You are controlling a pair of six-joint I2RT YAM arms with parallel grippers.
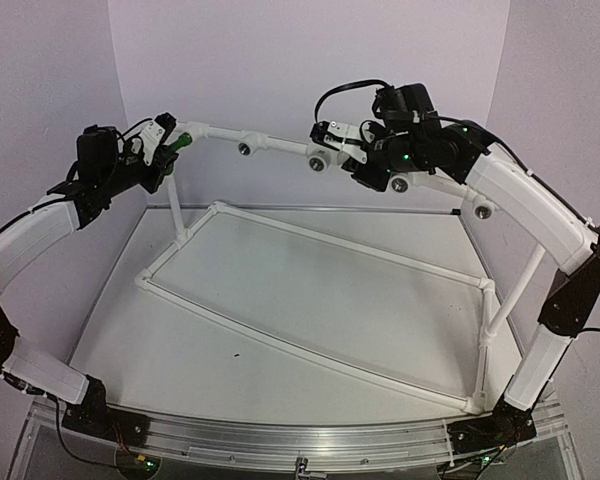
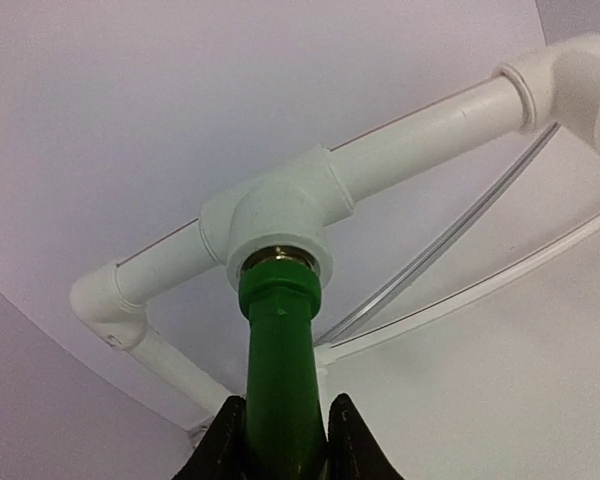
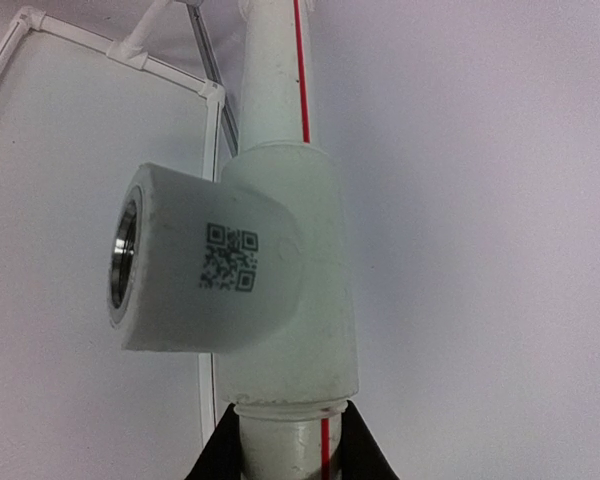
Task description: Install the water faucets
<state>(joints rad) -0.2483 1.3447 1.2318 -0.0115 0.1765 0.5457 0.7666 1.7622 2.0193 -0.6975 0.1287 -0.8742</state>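
A green faucet stands with its metal end in the socket of a white tee fitting on the top rail; in the top view the faucet shows at the rail's left end. My left gripper is shut on the faucet's green body, and shows in the top view. My right gripper is shut on the white pipe just below another tee fitting with a printed code and an empty socket. In the top view the right gripper holds the rail near its middle.
The white pipe frame stands on the table, with a raised top rail carrying more tee fittings with empty sockets. White walls close in behind and at both sides. The metal rail of the arm bases runs along the near edge.
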